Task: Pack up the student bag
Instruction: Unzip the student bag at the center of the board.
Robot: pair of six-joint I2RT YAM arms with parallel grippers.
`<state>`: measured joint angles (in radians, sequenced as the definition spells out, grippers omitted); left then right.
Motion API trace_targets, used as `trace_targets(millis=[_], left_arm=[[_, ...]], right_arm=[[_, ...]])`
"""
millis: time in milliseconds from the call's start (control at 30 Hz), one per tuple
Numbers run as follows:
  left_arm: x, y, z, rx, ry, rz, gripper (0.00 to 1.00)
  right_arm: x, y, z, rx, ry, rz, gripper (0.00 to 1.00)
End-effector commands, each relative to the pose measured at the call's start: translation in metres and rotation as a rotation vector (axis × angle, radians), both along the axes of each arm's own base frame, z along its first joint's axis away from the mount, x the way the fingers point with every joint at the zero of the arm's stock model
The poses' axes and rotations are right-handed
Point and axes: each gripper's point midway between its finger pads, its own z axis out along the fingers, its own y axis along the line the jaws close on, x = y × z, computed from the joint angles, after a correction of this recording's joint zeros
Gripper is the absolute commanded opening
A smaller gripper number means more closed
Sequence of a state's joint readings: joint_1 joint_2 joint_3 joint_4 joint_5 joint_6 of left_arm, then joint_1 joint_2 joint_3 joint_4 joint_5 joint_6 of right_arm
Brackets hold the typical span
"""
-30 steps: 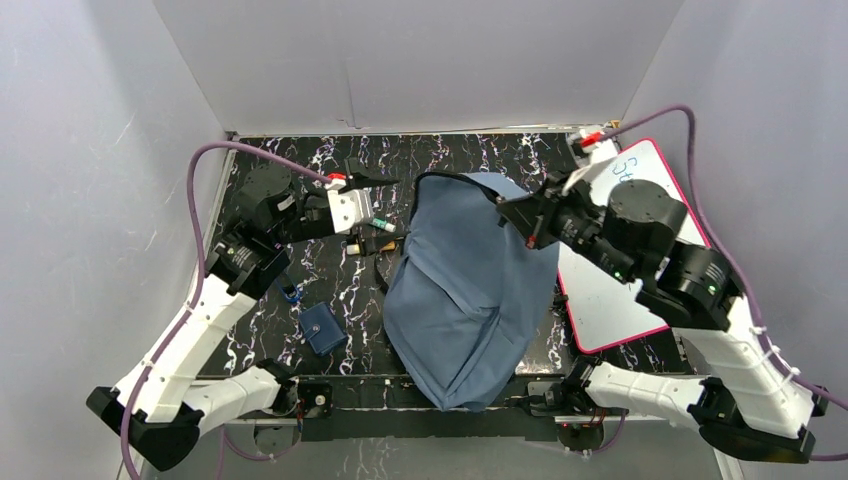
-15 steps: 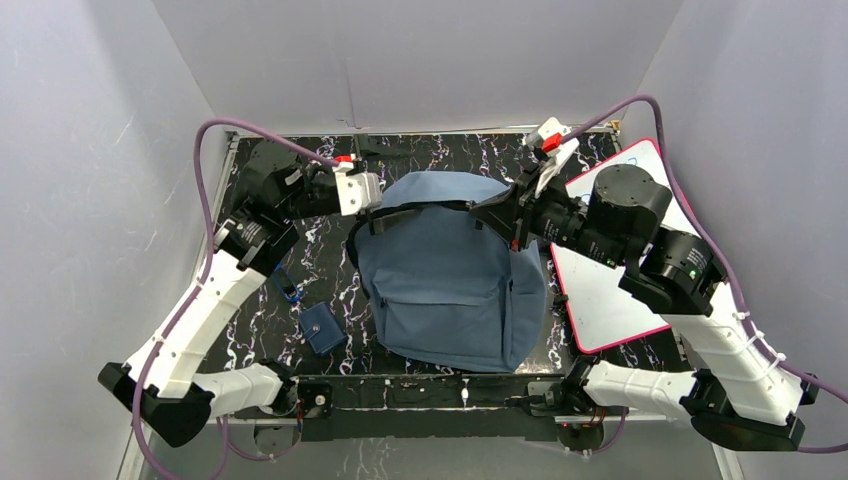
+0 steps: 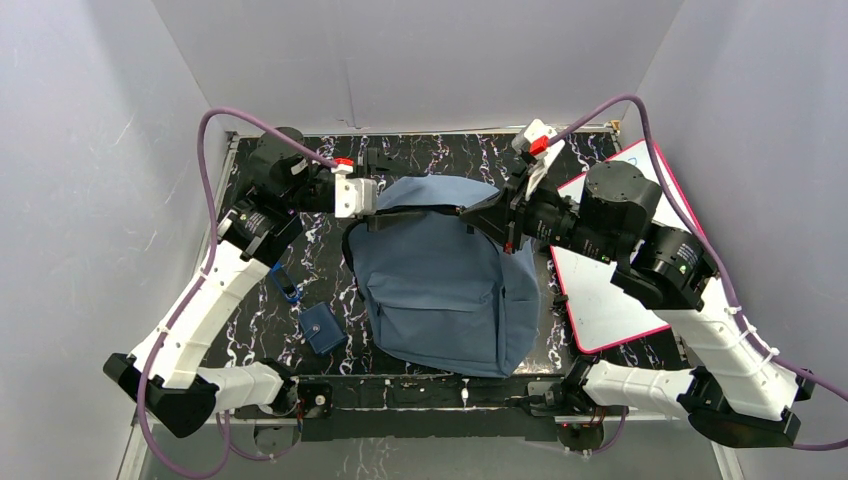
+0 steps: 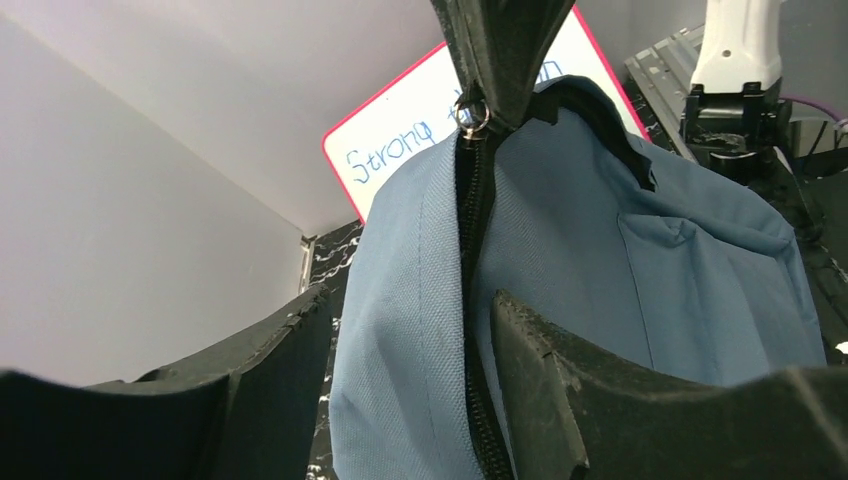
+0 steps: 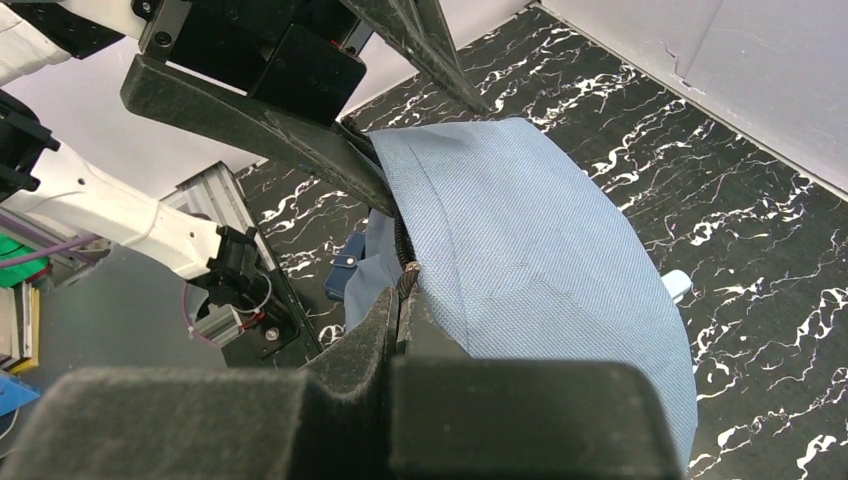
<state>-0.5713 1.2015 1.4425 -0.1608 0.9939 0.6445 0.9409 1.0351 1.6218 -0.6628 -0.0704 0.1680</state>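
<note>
The slate-blue student bag (image 3: 440, 290) hangs front-out over the table's middle, lifted by its top edge. My right gripper (image 3: 468, 212) is shut on the zipper pull (image 4: 470, 115) at the top of the bag; its closed fingertips (image 5: 398, 300) pinch the pull's cord (image 5: 407, 278). My left gripper (image 3: 375, 210) is at the bag's top left corner. Its jaws stand apart on either side of a fold of blue fabric (image 4: 400, 330) and the black zipper line (image 4: 475, 300). The right pad (image 4: 560, 400) lies against the zipper.
A pink-edged whiteboard (image 3: 610, 290) with blue writing lies on the right side of the table. A small dark-blue pouch (image 3: 322, 328) and a small blue item (image 3: 288, 290) lie left of the bag. Grey walls enclose the black marbled table (image 3: 440, 155).
The bag has swung from lying slanted to hanging front-out. My left gripper moved right onto the bag's top corner and its jaws have narrowed. The right arm moved left, still shut.
</note>
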Motion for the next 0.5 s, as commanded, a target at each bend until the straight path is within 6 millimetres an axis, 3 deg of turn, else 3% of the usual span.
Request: trace_targets(millis=[0,67,100,267,467], left_arm=[[-0.014,-0.001,0.008,-0.011,-0.006,-0.076,0.55],[-0.015,-0.002,0.006,-0.009,0.003,-0.09,0.49],[-0.015,-0.003,0.005,-0.007,0.01,-0.1,0.35],[-0.015,-0.003,0.003,-0.004,0.013,-0.099,0.02],[0.001,-0.002,0.019,-0.032,0.046,0.009,0.0]], right_arm=[[-0.005,0.001,0.048,0.147,-0.117,0.028,0.0],[-0.005,0.003,0.046,0.142,-0.111,0.034,0.0],[-0.004,0.003,0.045,0.142,-0.11,0.03,0.0],[-0.003,-0.004,0.043,0.149,-0.111,-0.002,0.0],[0.009,-0.037,0.021,0.155,-0.033,-0.188,0.0]])
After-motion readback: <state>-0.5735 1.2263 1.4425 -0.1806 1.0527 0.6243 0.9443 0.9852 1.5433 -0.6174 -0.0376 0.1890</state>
